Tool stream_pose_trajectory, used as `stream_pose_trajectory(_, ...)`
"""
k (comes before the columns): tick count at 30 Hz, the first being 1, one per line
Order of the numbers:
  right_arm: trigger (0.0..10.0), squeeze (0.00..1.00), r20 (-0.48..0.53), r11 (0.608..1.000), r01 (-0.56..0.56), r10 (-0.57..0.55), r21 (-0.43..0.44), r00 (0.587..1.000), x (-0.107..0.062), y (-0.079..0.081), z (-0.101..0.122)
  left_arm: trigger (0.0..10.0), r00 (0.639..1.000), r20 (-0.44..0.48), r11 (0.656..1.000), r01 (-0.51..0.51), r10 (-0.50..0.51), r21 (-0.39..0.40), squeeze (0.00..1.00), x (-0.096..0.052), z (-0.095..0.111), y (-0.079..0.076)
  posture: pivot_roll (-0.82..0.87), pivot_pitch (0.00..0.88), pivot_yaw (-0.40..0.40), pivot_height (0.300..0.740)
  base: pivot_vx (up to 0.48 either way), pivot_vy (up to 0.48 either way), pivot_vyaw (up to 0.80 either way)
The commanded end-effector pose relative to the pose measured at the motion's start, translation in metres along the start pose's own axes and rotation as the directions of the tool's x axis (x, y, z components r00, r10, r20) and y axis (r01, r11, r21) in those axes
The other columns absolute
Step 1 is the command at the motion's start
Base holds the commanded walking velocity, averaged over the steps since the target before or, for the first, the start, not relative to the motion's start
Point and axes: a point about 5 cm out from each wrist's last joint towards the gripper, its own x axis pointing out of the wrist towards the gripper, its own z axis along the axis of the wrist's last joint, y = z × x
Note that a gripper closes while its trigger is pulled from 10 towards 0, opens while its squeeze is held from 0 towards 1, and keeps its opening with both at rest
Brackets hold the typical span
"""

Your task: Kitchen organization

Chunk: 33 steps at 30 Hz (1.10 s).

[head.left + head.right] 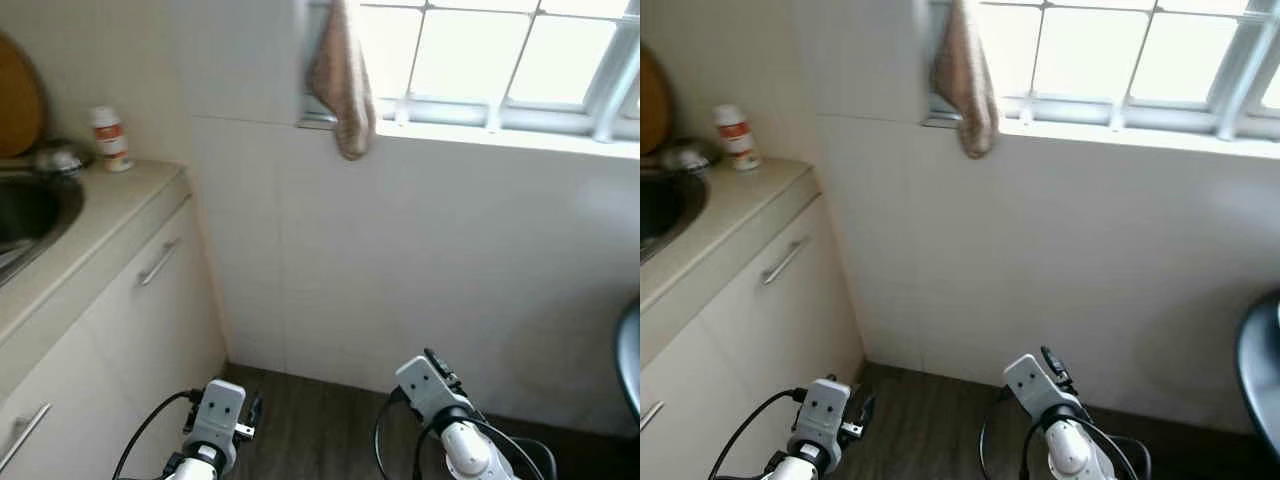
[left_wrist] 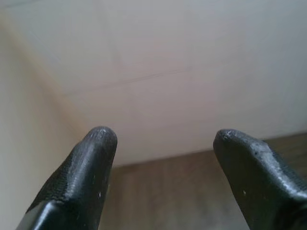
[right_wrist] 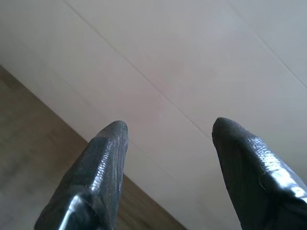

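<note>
A beige kitchen counter (image 1: 105, 215) runs along the left, with a steel sink (image 1: 25, 215) set into it. A small white bottle with an orange label (image 1: 110, 138) stands at the counter's far end by the wall. Both arms hang low in front of me over the dark wood floor. My left gripper (image 2: 163, 136) is open with nothing between its fingers, pointing at the white tiled wall. My right gripper (image 3: 168, 127) is open too, empty, facing the same wall.
A brownish cloth (image 1: 343, 80) hangs from the window sill (image 1: 500, 130) above the white tiled wall. Cabinet doors with metal handles (image 1: 158, 262) sit under the counter. A round wooden board (image 1: 15, 100) leans behind the sink. A dark round object (image 1: 630, 355) shows at the right edge.
</note>
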Motion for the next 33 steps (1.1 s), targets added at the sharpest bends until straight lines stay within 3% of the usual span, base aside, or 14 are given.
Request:
stream_pose_trajectory(1,10.0,0.0,0.02,1.0,0.007,-0.007,-0.001,1.0,0.002,0.002,0.005,10.0,1.0,-0.005,1.0,-0.003,0.003,0.016,0.0,-0.001,-0.001,0.003,-0.03,0.0,0.012,0.74,0.0,0.0,-0.78)
stream_pose_trajectory(13,10.0,0.0,0.03,1.0,0.004,-0.003,-0.002,1.0,0.002,0.003,0.006,10.0,1.0,-0.01,1.0,0.002,-0.001,0.019,0.0,-0.001,-0.002,0.003,-0.03,0.0,0.012,0.74,0.0,0.0,-0.77)
stream_pose_trajectory(23,10.0,0.0,0.059,1.0,-0.029,0.029,-0.003,0.998,0.002,0.004,0.009,10.0,1.0,-0.009,1.0,0.001,-0.001,0.02,0.0,-0.001,-0.002,0.001,-0.03,0.0,0.008,0.74,0.0,-0.255,0.0)
stream_pose_trajectory(26,10.0,0.0,0.094,0.997,-0.042,0.047,-0.061,0.994,0.001,0.005,0.014,10.0,1.0,-0.007,1.0,0.001,-0.001,0.021,0.0,-0.001,-0.001,0.001,-0.03,0.0,0.008,0.74,0.0,-0.426,0.41)
stream_pose_trajectory(27,10.0,0.0,0.159,0.988,-0.038,0.062,-0.152,0.985,0.0,0.006,0.022,10.0,1.0,-0.006,1.0,0.001,-0.001,0.021,0.0,-0.001,-0.001,0.001,-0.03,0.0,0.009,0.74,0.0,-0.424,0.8)
stream_pose_trajectory(28,10.0,0.0,0.159,0.988,-0.038,0.062,-0.152,0.985,0.0,0.006,0.022,10.0,1.0,-0.006,1.0,0.001,-0.001,0.021,0.0,-0.001,-0.001,0.001,-0.03,0.0,0.009,0.74,0.0,-0.424,0.8)
stream_pose_trajectory(29,10.0,0.0,0.269,0.946,-0.007,0.099,-0.325,0.958,-0.003,0.011,0.036,10.0,1.0,-0.007,1.0,0.0,0.0,0.021,0.0,-0.001,-0.001,0.001,-0.03,0.0,0.009,0.74,0.0,-0.424,0.0)
stream_pose_trajectory(33,10.0,0.0,0.314,0.928,-0.014,0.14,-0.372,0.939,-0.004,0.014,0.044,10.0,1.0,-0.007,1.0,0.0,0.0,0.021,0.0,-0.001,-0.001,0.0,-0.03,0.0,0.008,0.74,0.0,-0.41,0.0)
